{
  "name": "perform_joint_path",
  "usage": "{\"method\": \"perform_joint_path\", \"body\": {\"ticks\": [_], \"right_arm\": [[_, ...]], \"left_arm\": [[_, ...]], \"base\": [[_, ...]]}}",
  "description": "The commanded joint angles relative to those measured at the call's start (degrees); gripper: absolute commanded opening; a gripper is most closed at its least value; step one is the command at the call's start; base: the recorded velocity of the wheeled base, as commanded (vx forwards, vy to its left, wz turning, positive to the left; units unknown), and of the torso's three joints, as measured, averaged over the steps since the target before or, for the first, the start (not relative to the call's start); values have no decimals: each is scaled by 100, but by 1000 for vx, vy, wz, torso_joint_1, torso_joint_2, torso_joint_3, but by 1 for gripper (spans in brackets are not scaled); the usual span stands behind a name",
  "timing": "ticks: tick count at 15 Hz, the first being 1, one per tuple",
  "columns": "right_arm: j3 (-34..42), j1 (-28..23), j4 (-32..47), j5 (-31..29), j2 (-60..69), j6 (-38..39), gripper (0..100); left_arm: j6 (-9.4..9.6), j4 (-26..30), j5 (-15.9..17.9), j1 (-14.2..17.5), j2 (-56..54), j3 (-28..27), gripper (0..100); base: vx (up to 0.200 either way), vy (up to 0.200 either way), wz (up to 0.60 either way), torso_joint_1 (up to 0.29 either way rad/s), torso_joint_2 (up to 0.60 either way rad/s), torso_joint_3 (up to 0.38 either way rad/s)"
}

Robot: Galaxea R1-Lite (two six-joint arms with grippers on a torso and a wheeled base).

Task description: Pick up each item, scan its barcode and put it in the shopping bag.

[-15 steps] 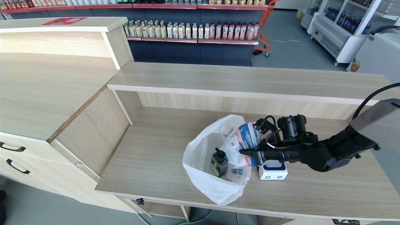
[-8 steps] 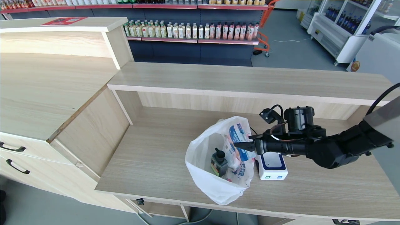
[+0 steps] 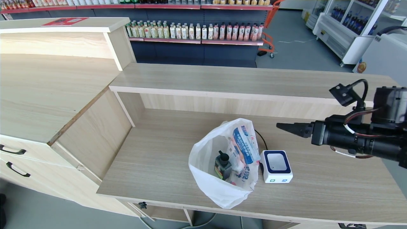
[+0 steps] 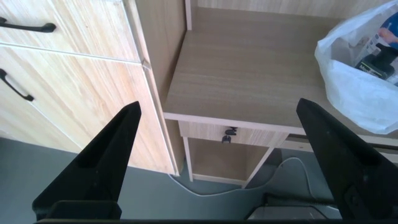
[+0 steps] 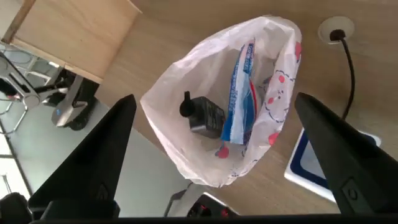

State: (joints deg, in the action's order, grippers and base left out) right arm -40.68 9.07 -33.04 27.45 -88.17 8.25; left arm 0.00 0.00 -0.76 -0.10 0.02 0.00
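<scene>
A white shopping bag (image 3: 219, 187) stands open on the wooden counter (image 3: 159, 159). Inside it are a dark pump bottle (image 3: 222, 165) and a blue, white and pink packet (image 3: 243, 146), which leans against the bag's right side. Just right of the bag sits the white and blue scanner (image 3: 276, 166). My right gripper (image 3: 286, 128) hangs above the counter, up and to the right of the bag, open and holding nothing. The right wrist view looks down on the bag (image 5: 186, 143), bottle (image 5: 205, 115) and packet (image 5: 239, 93) between the open right gripper (image 5: 214, 102). My left gripper (image 4: 219, 106) is open near the counter's front edge, left of the bag (image 4: 357, 81).
A raised ledge (image 3: 248, 81) runs along the back of the counter. A cabinet with drawers (image 3: 19, 159) stands on the left. The scanner's black cable (image 5: 348, 56) runs to a hole in the counter. Bare counter lies left of the bag and right of the scanner.
My right gripper held the packet over the bag, let it go into the bag, then drew back to the right and upward. The packet now rests inside the bag.
</scene>
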Motion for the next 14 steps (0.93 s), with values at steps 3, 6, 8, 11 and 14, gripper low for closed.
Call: {"method": "perform_joint_path", "body": {"ticks": [3,6,8,11,14], "right_arm": [[3488,-854,878,-2165,4502,-359,100],[4068,-854,1783,-2376,6559,-729,100],[4024,-1162,3286,-2455,8149,-676,100],[3963,-889,3383,-2464,8817,-1071,100],[4068,-898,2987,-2728,8817,-1063,100]], "left_arm": [[0,0,5,1,-2,0,100],[0,0,-4,1,-2,0,100],[0,0,-4,1,-2,0,100],[0,0,5,1,-2,0,100],[0,0,-4,1,-2,0,100]], "base": [[0,0,0,0,0,0],[0,0,0,0,0,0],[0,0,0,0,0,0],[0,0,0,0,0,0],[0,0,0,0,0,0]]}}
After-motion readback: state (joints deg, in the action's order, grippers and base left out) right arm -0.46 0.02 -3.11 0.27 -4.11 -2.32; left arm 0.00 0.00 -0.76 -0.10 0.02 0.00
